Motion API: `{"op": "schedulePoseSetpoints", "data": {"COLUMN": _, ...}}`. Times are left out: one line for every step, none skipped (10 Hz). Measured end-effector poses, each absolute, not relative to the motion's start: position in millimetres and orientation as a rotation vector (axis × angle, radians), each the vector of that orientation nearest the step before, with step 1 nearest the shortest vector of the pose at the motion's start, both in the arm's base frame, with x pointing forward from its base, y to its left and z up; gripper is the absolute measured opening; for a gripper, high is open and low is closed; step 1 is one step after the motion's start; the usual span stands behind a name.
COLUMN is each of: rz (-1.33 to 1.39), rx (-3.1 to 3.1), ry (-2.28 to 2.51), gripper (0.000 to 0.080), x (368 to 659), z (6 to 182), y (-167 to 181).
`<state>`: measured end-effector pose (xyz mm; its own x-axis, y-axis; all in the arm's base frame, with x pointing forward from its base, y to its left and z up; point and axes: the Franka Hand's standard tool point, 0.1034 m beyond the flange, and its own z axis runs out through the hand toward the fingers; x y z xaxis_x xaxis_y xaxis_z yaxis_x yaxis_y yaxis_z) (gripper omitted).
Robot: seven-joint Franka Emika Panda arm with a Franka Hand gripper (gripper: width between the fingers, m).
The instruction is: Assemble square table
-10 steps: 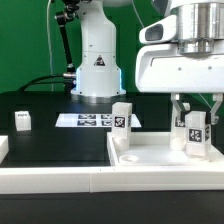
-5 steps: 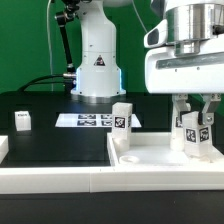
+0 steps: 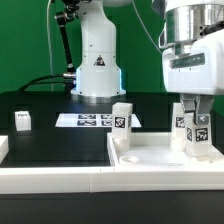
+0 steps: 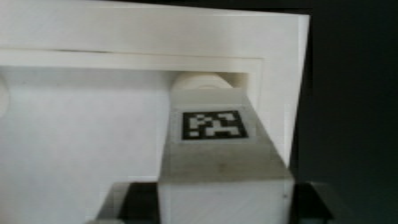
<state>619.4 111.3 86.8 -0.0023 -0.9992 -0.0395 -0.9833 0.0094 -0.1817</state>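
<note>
Nearest to me in the exterior view, a long white rail point(image 3: 50, 177) runs along the front edge of the black table point(image 3: 60, 145), from about eight o'clock toward six. Just behind it, at about five o'clock, lies the table top point(image 3: 155, 158), a white tray with a raised rim, flat on the table. Three legs stand upright in it. The held leg point(image 3: 197, 143) rises at four o'clock near the right-hand side, its tag facing me. The gripper point(image 3: 195, 122) comes straight down over it, and I read the jaws as clenched on that leg, one finger against each side. My wrist view agrees: the held leg point(image 4: 217, 150) fills the space between the dark fingers point(image 4: 135, 205), tag up, its far end meeting the pale table top point(image 4: 71, 90). The second leg point(image 3: 122, 118) stands free by the tray's far left corner, close to the centre of the picture, well apart from the gripper. Off at nine o'clock a loose leg block point(image 3: 22, 120) sits alone on the black table. Behind the second leg, toward ten o'clock, the marker board point(image 3: 85, 120) lies flat, and beyond it, at eleven o'clock, stands the arm's base point(image 3: 97, 65) against a green backdrop point(image 3: 25, 40).
</note>
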Motion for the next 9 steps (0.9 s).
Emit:
{"op": "schedulePoseSetpoints", "data": {"rz": -0.137, "rx": -2.013, "ry": 2.19, "gripper": 0.0291, "x": 619.1, "z": 86.8, "y": 112.6}}
{"op": "schedulePoseSetpoints", "data": {"rz": -0.122, "rx": -1.929, "ry": 2.255, "gripper": 0.0291, "x": 618.8, "z": 86.8, "y": 114.3}}
{"op": "schedulePoseSetpoints", "data": {"rz": -0.104, "rx": -1.827, "ry": 2.33, "gripper": 0.0291, "x": 618.5, "z": 86.8, "y": 116.7}}
{"op": "schedulePoseSetpoints", "data": {"rz": -0.094, "rx": -1.754, "ry": 2.38, "gripper": 0.0291, "x": 618.7, "z": 86.7, "y": 117.9}}
{"op": "schedulePoseSetpoints", "data": {"rz": -0.088, "rx": -1.713, "ry": 2.408, "gripper": 0.0291, "x": 618.7, "z": 86.7, "y": 118.0}}
{"op": "schedulePoseSetpoints", "data": {"rz": -0.073, "rx": -1.614, "ry": 2.467, "gripper": 0.0291, "x": 618.9, "z": 86.5, "y": 118.3}}
{"op": "schedulePoseSetpoints", "data": {"rz": -0.068, "rx": -1.583, "ry": 2.486, "gripper": 0.0291, "x": 619.0, "z": 86.5, "y": 118.1}}
{"op": "schedulePoseSetpoints", "data": {"rz": -0.061, "rx": -1.572, "ry": 2.488, "gripper": 0.0291, "x": 619.0, "z": 86.4, "y": 117.9}}
{"op": "schedulePoseSetpoints", "data": {"rz": -0.063, "rx": -1.593, "ry": 2.475, "gripper": 0.0291, "x": 618.8, "z": 86.2, "y": 118.4}}
